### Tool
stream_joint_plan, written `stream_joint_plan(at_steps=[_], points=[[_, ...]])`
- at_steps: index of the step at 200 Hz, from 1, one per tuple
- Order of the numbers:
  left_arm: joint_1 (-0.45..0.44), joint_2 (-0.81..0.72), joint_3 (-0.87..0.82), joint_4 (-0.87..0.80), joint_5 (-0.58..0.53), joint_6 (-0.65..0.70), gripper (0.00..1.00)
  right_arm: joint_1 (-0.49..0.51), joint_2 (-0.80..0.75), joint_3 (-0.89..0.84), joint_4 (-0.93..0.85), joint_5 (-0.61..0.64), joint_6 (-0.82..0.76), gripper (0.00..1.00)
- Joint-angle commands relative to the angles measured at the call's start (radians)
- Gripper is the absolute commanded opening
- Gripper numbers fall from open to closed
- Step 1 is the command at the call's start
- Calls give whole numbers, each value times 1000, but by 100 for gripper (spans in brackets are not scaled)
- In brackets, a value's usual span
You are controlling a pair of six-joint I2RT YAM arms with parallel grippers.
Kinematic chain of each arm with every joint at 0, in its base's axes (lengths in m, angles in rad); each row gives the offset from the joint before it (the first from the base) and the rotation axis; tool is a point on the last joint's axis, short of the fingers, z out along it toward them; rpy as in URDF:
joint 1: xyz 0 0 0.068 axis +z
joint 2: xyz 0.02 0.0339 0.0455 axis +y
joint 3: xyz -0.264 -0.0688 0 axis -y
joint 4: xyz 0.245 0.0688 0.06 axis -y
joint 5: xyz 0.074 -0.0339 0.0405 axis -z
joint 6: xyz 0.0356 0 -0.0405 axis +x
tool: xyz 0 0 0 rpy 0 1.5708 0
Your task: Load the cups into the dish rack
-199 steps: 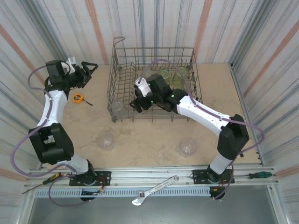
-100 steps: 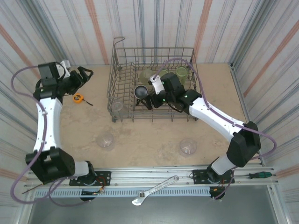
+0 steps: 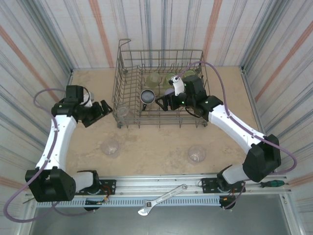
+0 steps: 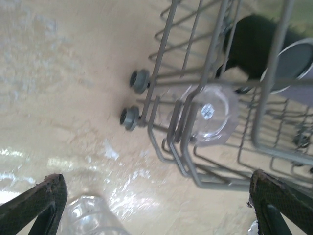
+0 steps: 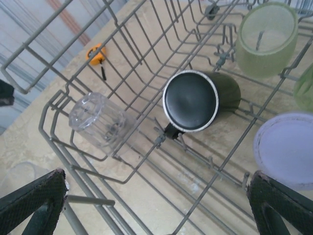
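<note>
Right gripper (image 3: 161, 102), fingers spread wide and empty, hangs over the dish rack (image 3: 161, 50) on an outstretched arm. Just ahead of it the black cup (image 3: 147, 96) stands upright among the tines, mouth facing up. Left gripper (image 3: 104, 109), likewise spread and empty, points at the rack's left wall

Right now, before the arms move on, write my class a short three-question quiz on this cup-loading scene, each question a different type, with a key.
1. True or false: the black cup lies inside the dish rack.
2. Which cup does the left gripper point toward? A) lavender B) the clear cup in the rack's corner C) yellow-green
3. Fill in: the right gripper has its jaws ____, holding nothing.
Key: 1 true; 2 B; 3 open.
</note>
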Motion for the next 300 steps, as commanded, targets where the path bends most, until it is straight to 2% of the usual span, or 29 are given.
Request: stream_joint_plan(at_steps=[1, 34, 62, 105, 168, 181, 220, 270, 300], points=[[-45, -39, -28, -64, -101, -18, 99, -5, -43, -23, 18, -24, 31, 99], [-119, -51, -74, -92, -189, -76, 99, -10, -59, -41, 36, -26, 43, 99], [-143, -87, -116, -114, -275, -121, 99, -11, -63, -43, 28, -30, 45, 99], [-153, -159, -206, -108, -294, -210, 98, -13, -90, -66, 34, -23, 54, 99], [-187, -203, -293, -133, -344, -282, 81, -18, -87, -64, 47, -24, 65, 99], [-204, -217, -311, -126, -342, -294, 80, -18, -88, -70, 45, -22, 67, 99], [-267, -234, -359, -110, -339, -321, 69, -19, -104, -91, 46, -16, 77, 99], [-321, -221, -396, -108, -375, -350, 63, -27, -104, -82, 53, -20, 80, 99], [-331, -206, -420, -81, -382, -359, 50, -27, -88, -76, 55, -34, 87, 99]])
